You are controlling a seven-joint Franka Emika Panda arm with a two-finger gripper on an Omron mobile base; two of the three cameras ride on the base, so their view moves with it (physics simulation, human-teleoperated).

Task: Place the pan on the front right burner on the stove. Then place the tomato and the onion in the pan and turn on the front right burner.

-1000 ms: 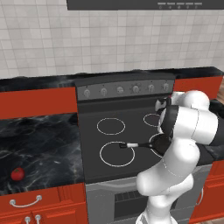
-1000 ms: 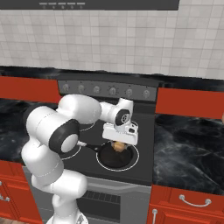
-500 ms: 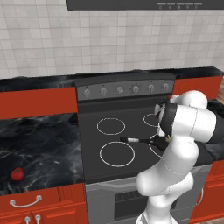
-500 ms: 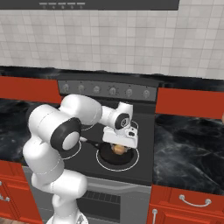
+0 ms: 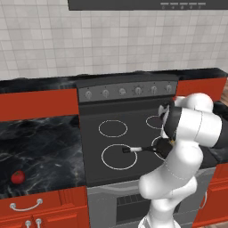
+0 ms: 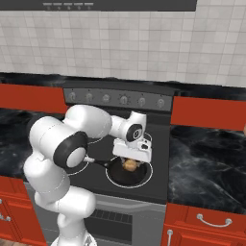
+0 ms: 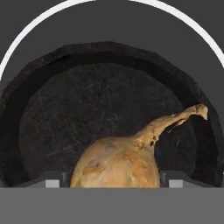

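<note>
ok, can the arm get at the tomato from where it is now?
Probably not without a wide swing or a drive: the tomato sits alone on the counter left of the stove, while the claw hangs over the pan at the right. Nothing blocks it.

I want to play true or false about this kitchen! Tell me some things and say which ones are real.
1. The tan onion with a dry stalk sits inside the round black frying pan. True.
2. The glossy red tomato is in the pan. False: it lies on the dark marble counter, left of the black glass stove.
3. The pan sits on the front right white ring burner. True.
4. The pan's handle points toward the wall. False: it points left.
</note>
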